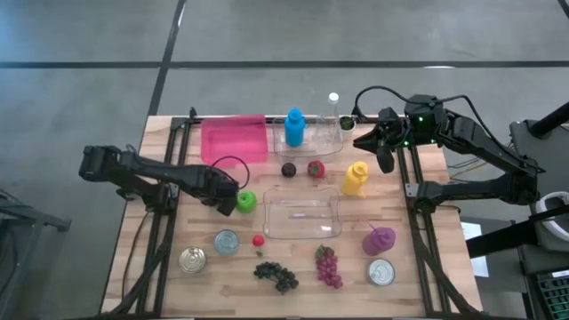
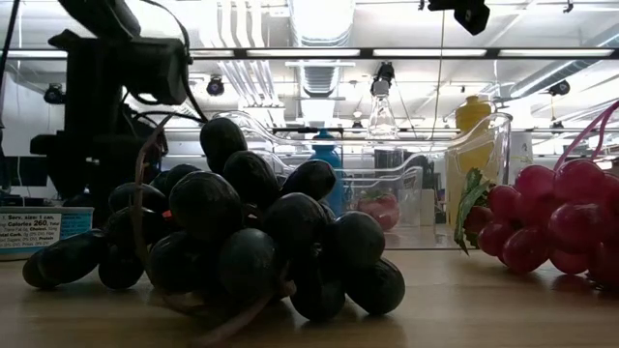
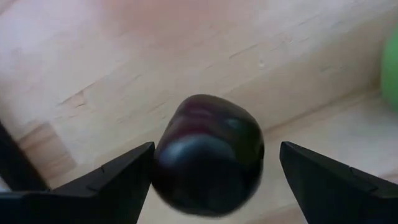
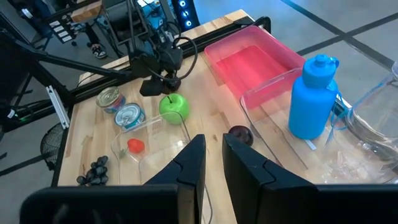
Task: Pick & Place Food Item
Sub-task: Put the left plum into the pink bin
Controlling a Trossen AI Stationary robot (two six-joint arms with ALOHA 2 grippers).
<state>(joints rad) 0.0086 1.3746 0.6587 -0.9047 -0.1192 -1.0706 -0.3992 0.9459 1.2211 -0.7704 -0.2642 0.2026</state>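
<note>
Item 1: left gripper [image 1: 231,200], low over the table [image 1: 427,222]. Jaws wide apart and gripping nothing. A dark round fruit [image 3: 208,163], possibly a plum though the close view is blurred, sits between them on the wood. The green apple [image 1: 246,201] lies just beside the jaws on their inner side.

Item 2: right gripper [image 4: 214,140], raised at the table's far right. I see its jaws almost closed and empty; the blue bottle [image 4: 314,96] stands ahead of them.
</note>
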